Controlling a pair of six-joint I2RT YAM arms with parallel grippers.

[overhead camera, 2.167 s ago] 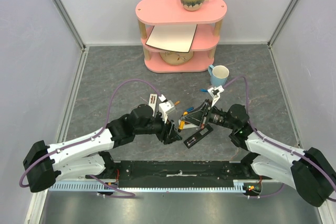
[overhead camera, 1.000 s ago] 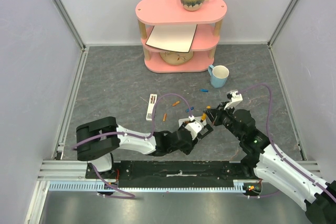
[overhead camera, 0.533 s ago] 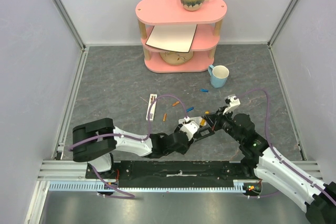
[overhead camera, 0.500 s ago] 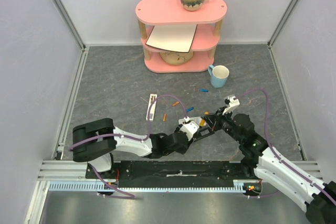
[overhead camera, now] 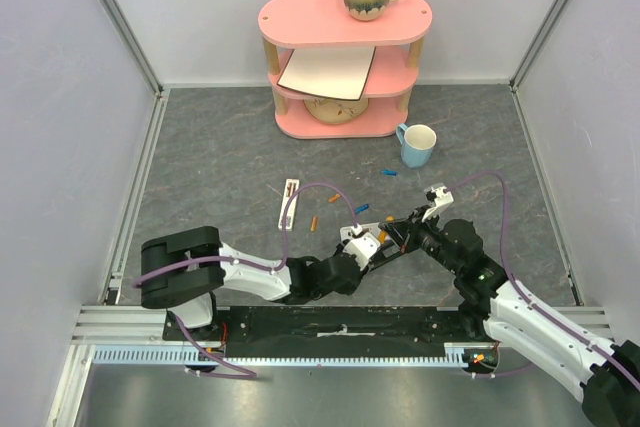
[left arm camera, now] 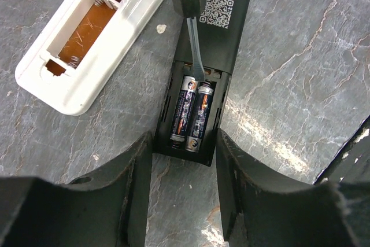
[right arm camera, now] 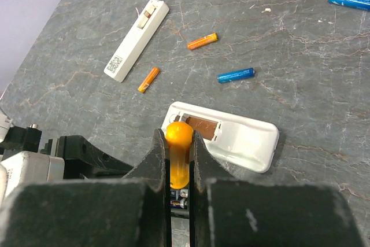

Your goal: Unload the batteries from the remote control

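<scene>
In the left wrist view the black remote control (left arm camera: 228,24) lies with its back open and two dark batteries (left arm camera: 193,114) side by side in the compartment. My left gripper (left arm camera: 184,160) clamps the near end of this remote, one finger against each side. My right gripper (right arm camera: 180,143) is shut on the orange-handled screwdriver (right arm camera: 179,150). The screwdriver's blade (left arm camera: 194,50) touches the far end of the two batteries. From above, the left gripper (overhead camera: 352,259) and the right gripper (overhead camera: 397,237) meet over the black remote.
A white remote (right arm camera: 231,134) with an empty compartment lies just beyond the black one. Loose orange batteries (right arm camera: 202,40) (right arm camera: 149,79) and blue batteries (right arm camera: 236,74) (right arm camera: 350,0) lie on the table near a slim white remote (right arm camera: 137,47). A blue mug (overhead camera: 418,144) and a pink shelf (overhead camera: 345,57) stand at the back.
My right gripper has moved a little right with the screwdriver, bringing its blade over the black remote's compartment. My left gripper has come down and closed on the remote's near end.
</scene>
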